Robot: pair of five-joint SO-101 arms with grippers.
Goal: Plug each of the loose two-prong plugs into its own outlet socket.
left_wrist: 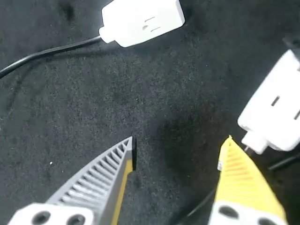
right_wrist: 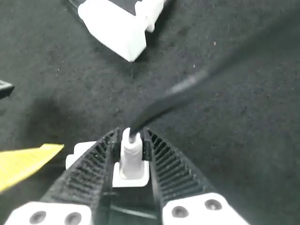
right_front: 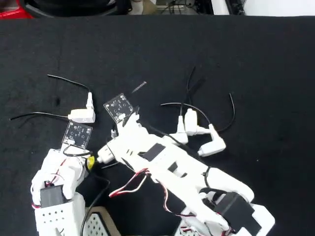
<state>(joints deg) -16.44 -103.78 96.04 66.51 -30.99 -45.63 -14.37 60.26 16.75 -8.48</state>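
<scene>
A white cord end (right_wrist: 131, 166) is held tight by its neck in the right pincer (right_wrist: 131, 136), just beside the left pincer (left_wrist: 180, 140), which is opened wide and holds nothing. A loose socket (left_wrist: 140, 21) is laid sideways on the worktop (left_wrist: 197, 70) ahead of the left pincer, the nearer one.

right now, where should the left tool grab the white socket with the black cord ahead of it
Probably mid-body, pinching the white socket across its two long sides, coming down from above: it lies flat, slotted face showing, and the black cord leaves one short end.
</scene>
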